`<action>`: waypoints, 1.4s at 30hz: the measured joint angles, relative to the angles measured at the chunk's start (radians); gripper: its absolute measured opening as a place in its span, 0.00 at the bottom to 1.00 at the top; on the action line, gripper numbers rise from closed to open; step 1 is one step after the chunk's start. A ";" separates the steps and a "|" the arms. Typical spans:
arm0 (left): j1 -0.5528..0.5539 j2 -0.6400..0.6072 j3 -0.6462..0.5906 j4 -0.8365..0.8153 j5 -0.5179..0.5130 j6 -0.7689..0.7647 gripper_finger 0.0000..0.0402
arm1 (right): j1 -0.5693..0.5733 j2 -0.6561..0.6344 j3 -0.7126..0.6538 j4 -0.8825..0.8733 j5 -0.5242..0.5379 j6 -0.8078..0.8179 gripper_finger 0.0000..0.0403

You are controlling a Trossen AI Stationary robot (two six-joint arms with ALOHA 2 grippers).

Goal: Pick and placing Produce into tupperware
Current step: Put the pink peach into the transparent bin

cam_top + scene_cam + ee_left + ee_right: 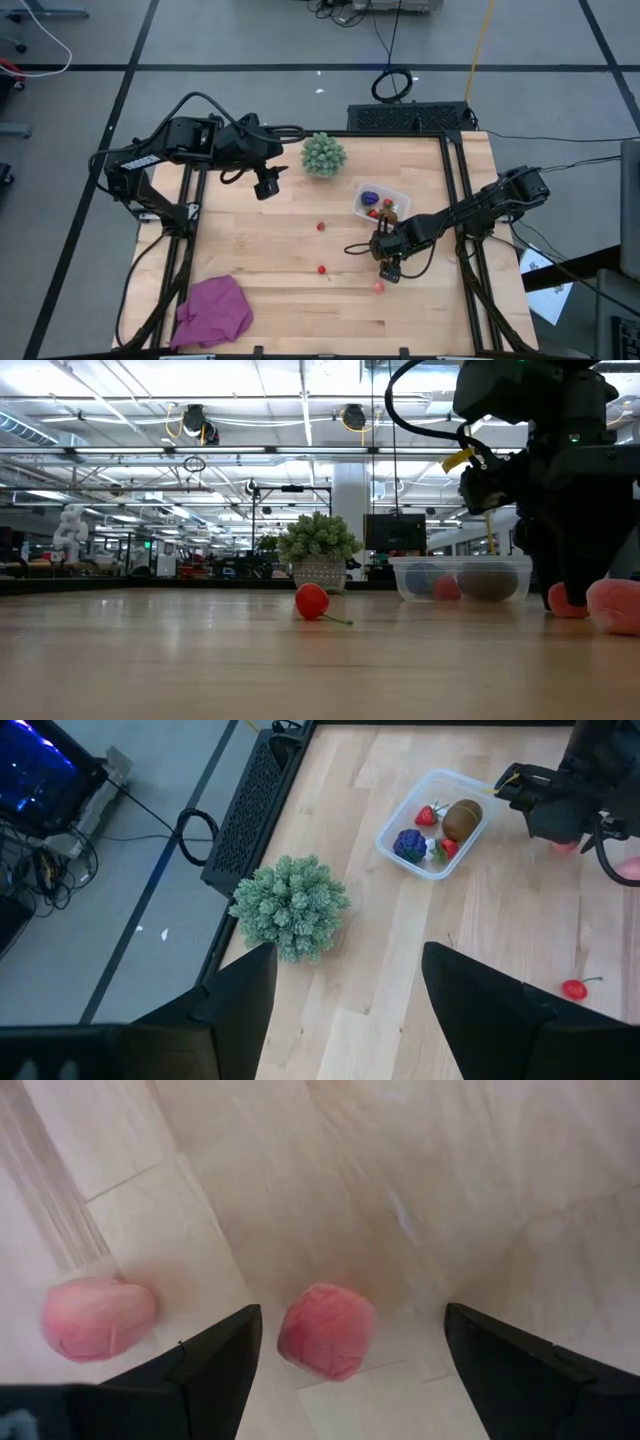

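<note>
The right gripper [345, 1345] is held low over the table [270, 300] with its fingers [215, 1355] spread wide, nothing grasped; a pink round fruit [327, 1330] sits on the wood between them (a second pink piece [98, 1317] lies just beside, outside the jaws). The tupperware [382, 201] stands near the table's far right corner, and a brown kiwi-like oval [462, 819], a purple cluster [409, 844] and small red pieces are already seen inside it. Left outside are two red berries [321, 226] towards the middle of the table and the two pink pieces. The container's long axis is judged to run obliquely to the table's edges. The left gripper [345, 975] waits, open and empty, near the far left corner beside the green spiky ball [324, 154].
</note>
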 joint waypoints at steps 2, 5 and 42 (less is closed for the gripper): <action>0.000 0.000 0.000 0.000 0.000 0.000 0.64 | 0.000 0.000 0.000 0.000 -0.001 0.008 0.75; 0.000 0.000 0.000 0.000 0.000 0.000 0.64 | 0.003 0.000 0.000 0.001 -0.001 0.013 0.75; 0.000 0.000 0.000 0.000 0.034 0.000 0.64 | 0.021 0.000 0.000 0.041 0.006 0.034 0.33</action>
